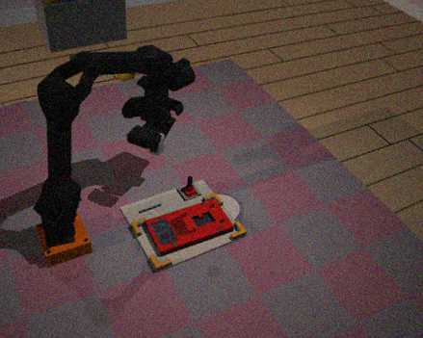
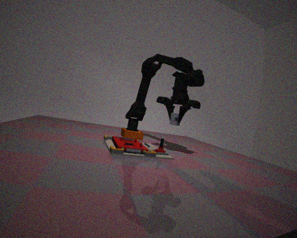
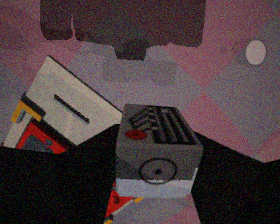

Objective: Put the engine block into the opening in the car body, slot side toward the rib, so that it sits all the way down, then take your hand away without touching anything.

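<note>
The engine block [image 2: 174,119] [image 3: 175,172] is a small grey box with dark ribs and a red round mark on top, a dark circle on one side and a pale lower band. My gripper [image 1: 161,140] [image 2: 174,116] is shut on it and holds it high above the mat, behind the board in the top view. The red car body [image 1: 188,239] [image 2: 118,141] [image 3: 54,146] lies flat on the white board. Its opening [image 1: 204,218] shows dark and has no block in it. I cannot make out the rib or the block's slot.
The white board [image 1: 167,201] [image 3: 45,85] has yellow corner brackets and a thin dark slot. A red piece with an upright black knob [image 1: 190,192] [image 2: 160,150] stands near the board's back edge. A white disc [image 1: 231,207] lies beside the board. A grey bin [image 1: 85,24] is far behind.
</note>
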Motion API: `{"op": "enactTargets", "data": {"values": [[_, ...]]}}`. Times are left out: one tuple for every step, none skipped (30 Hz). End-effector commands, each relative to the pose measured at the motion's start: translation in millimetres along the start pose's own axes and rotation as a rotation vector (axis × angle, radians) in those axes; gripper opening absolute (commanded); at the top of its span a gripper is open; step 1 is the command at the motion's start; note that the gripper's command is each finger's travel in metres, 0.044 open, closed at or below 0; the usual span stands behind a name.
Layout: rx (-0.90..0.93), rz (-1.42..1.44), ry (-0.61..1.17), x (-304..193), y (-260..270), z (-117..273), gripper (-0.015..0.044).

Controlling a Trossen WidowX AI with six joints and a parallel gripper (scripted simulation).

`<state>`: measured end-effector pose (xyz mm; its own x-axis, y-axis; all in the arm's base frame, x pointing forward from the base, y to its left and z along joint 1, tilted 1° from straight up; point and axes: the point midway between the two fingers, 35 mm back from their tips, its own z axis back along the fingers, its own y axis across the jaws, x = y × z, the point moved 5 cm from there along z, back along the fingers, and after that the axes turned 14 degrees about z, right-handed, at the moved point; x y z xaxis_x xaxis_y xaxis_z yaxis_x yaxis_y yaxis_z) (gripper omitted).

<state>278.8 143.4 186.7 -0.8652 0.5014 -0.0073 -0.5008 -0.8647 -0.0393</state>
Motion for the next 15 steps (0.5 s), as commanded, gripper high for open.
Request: {"op": "enactTargets", "data": {"values": [[0.001,-0.114,0.004,-0.5,-0.2,-0.9,0.0000],[0.001,-0.149,0.004,-0.5,-0.2,-1.1,0.0000],[0.000,-0.183,0.004,-0.5,-0.2,-1.3,0.0000],[0.000,-0.218,0.004,-0.5,-0.2,-1.5,0.0000],[0.000,-0.253,0.004,-0.5,-0.2,-1.7,0.0000],[0.000,-0.287,0.004,-0.5,-0.2,-1.8,0.0000],[0.000,-0.322,0.004,-0.5,-0.2,-2.0,0.0000],[0.000,-0.357,0.004,-0.5,-0.2,-2.2,0.0000],[0.000,-0.391,0.004,-0.5,-0.3,-2.4,0.0000],[0.000,-0.426,0.004,-0.5,-0.3,-2.6,0.0000],[0.000,-0.460,0.004,-0.5,-0.3,-2.8,0.0000],[0.000,-0.495,0.004,-0.5,-0.3,-3.0,0.0000],[0.000,-0.530,0.004,-0.5,-0.3,-3.1,0.0000],[0.000,-0.564,0.004,-0.4,-0.3,-3.3,0.0000],[0.000,-0.599,0.004,-0.4,-0.3,-3.5,0.0000]]}}
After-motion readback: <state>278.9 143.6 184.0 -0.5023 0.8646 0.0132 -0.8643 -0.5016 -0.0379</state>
